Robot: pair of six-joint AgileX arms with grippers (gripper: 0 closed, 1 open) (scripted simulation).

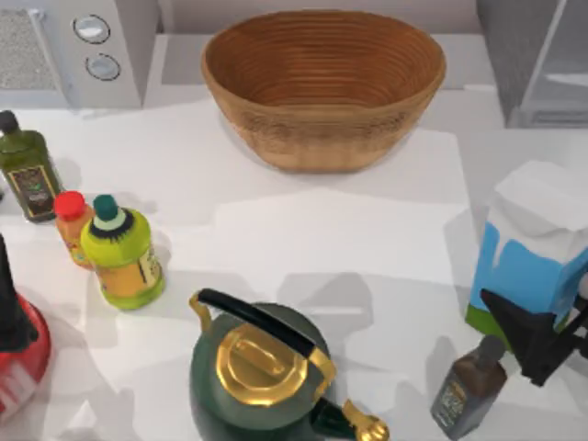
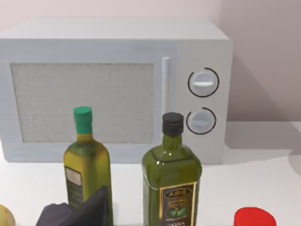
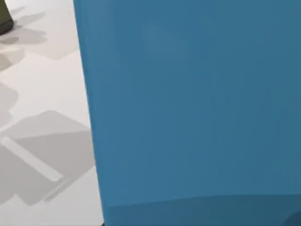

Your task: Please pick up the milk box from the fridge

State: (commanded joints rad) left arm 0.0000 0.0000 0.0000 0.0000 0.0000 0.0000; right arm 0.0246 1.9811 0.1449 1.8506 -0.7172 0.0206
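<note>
The milk box (image 1: 528, 253), a light-blue carton with a white gabled top and a green base band, stands on the table at the right edge, in front of the fridge (image 1: 528, 55) in the back right corner. My right gripper (image 1: 547, 335) sits at the near lower side of the carton, with dark parts overlapping its base. The right wrist view is close up on the carton's blue face (image 3: 197, 108). My left gripper (image 1: 11, 308) hangs at the far left edge of the table, over a red object (image 1: 23, 367).
A wicker basket (image 1: 322, 83) stands at the back centre and a microwave (image 1: 110, 46) with two knobs at the back left. A green kettle (image 1: 262, 377) is in front. A dark bottle (image 1: 470, 390) stands beside the carton. An olive-oil bottle (image 1: 28, 165), a red-capped bottle (image 1: 72, 225) and a yellow-green bottle (image 1: 121, 253) stand at the left.
</note>
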